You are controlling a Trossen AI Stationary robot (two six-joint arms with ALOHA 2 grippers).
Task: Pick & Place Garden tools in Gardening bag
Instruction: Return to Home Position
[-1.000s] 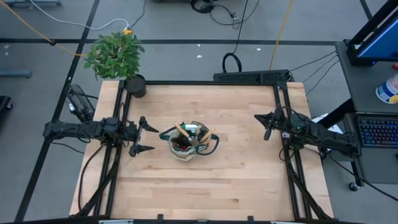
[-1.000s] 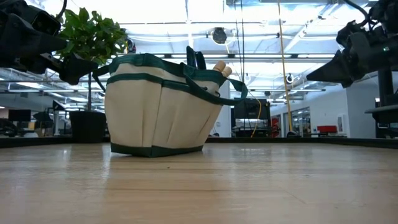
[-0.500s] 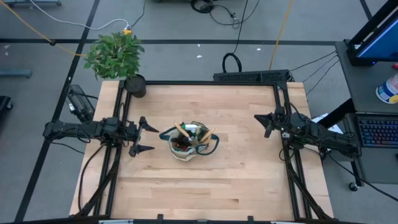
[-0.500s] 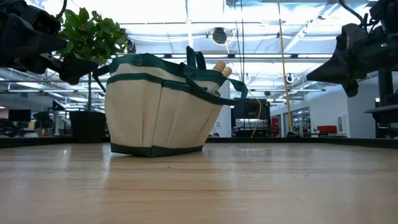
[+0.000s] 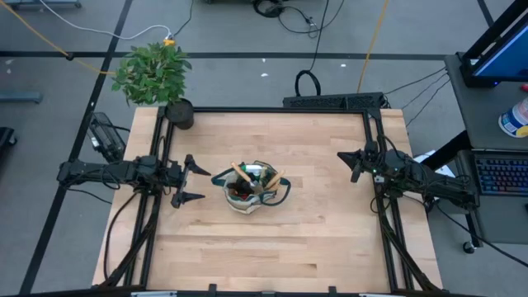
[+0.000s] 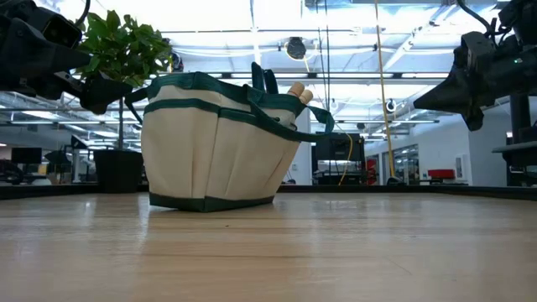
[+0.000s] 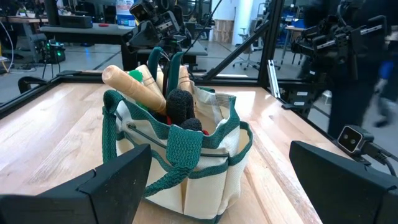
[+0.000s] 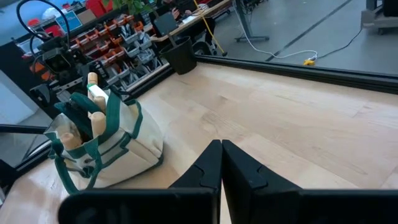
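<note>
The beige gardening bag (image 5: 252, 191) with dark green trim stands on its base at the table's middle; it also shows in the low view (image 6: 214, 143). Wooden tool handles (image 7: 134, 87), black shears grips (image 7: 180, 106) and a green-and-white bottle (image 5: 262, 172) stick up out of it. My left gripper (image 5: 195, 181) is open and empty, just left of the bag, above the table. My right gripper (image 5: 353, 165) is shut and empty near the table's right edge; its fingers show in the right wrist view (image 8: 221, 163).
A leafy potted plant (image 5: 157, 78) in a black pot (image 5: 179, 114) stands at the table's far left corner. Bare wood (image 5: 272, 247) lies on the near half. Black frame rails (image 5: 264, 110) run along the far edge and both sides.
My right gripper has turned a little in place; the bag and my left gripper have kept still.
</note>
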